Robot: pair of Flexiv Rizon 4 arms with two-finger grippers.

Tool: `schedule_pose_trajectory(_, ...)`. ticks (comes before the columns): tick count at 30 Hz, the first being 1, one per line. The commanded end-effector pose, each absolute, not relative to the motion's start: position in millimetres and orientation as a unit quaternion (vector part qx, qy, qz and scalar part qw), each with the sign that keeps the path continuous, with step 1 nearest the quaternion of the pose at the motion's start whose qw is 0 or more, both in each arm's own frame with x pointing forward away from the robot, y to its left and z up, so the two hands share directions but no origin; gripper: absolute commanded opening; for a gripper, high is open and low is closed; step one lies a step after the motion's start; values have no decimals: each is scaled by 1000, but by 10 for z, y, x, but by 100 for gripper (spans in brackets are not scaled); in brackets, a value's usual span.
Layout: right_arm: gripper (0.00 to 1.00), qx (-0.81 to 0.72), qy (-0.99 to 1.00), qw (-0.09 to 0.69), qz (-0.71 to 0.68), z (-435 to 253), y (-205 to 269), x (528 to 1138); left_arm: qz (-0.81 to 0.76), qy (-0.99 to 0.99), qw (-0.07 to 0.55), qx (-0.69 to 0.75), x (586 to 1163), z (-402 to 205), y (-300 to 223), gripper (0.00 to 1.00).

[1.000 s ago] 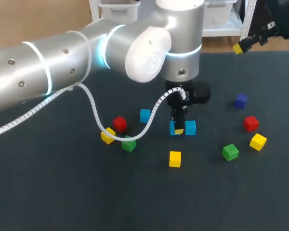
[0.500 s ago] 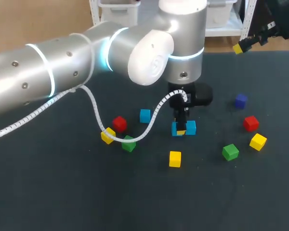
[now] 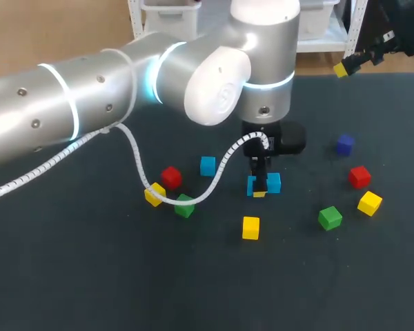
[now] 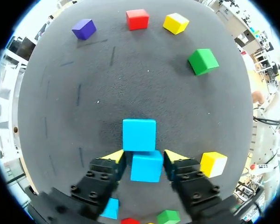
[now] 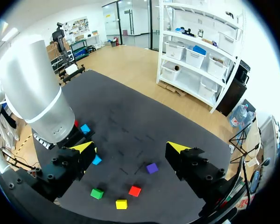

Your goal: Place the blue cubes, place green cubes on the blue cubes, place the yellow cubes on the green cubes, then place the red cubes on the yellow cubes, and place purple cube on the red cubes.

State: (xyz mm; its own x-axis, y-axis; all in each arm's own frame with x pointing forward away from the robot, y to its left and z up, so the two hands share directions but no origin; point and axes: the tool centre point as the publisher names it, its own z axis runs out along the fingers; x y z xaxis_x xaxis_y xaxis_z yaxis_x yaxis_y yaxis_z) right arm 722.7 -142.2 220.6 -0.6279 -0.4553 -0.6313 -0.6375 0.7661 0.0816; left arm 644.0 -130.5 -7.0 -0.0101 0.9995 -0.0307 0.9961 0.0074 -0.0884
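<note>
- left fingers (image 3: 260,183) are down on the tabletop (image 3: 193,289) around the middle, open around a blue cube (image 4: 146,168), 1 yellow tip beside each side face
- that cube sits right up against a 2nd blue cube (image 4: 139,135) just ahead of the fingers; they look like they're touching, with the one between the fingers shifted a little to one side
- both of those look low on the tabletop, nothing stacked on them
- 3rd blue cube (image 3: 208,165) is on its own, well apart from the pair, over on the left arm's side
- near it is a loose bunch: red cube (image 3: 170,176), yellow cube (image 3: 153,195) and green cube (image 3: 184,205), with the arm's white cable hanging across the last 2
- a lone yellow cube (image 3: 250,227) sits near the blue pair, on the robot's side of it
- over on the right side: purple cube (image 3: 344,144), other red cube (image 3: 359,176), right yellow cube (image 3: 370,203) and right green cube (image 3: 330,218), all separate, none stacked
- right fingers (image 3: 341,69) hang at the far right corner, high over the tabletop and well away from every cube, spread wide with nothing between them
</note>
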Motion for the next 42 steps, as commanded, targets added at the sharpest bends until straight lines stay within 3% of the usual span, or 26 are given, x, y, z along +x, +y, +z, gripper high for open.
schedule_pose_trajectory(1,100,-306,890,304,149,2205,-1421,7220,41,-712,13,-701,6443,-35,-1248,100)
schedule_pose_trajectory(13,100,-306,890,304,149,2205,-1421,7220,22,-727,9,-686,6543,-33,-1103,100)
schedule_pose_trajectory(17,100,-306,890,304,149,2205,-1421,7220,24,-727,7,-686,6537,-32,-1126,93)
schedule_pose_trajectory(22,100,-306,890,304,149,2205,-1421,7220,28,-726,4,-687,6523,-34,-1146,92)
schedule_pose_trajectory(24,100,-306,890,304,149,2205,-1421,7220,30,-726,3,-687,6522,-35,-1151,85)
schedule_pose_trajectory(28,100,-306,890,304,149,2205,-1421,7220,32,-729,1,-684,6538,-38,-1159,57)
schedule_pose_trajectory(30,100,-306,890,304,149,2205,-1421,7220,31,-729,1,-683,6544,-42,-1158,49)
schedule_pose_trajectory(42,100,-306,890,304,149,2205,-1421,7220,28,-733,6,-680,6542,-55,-1149,45)
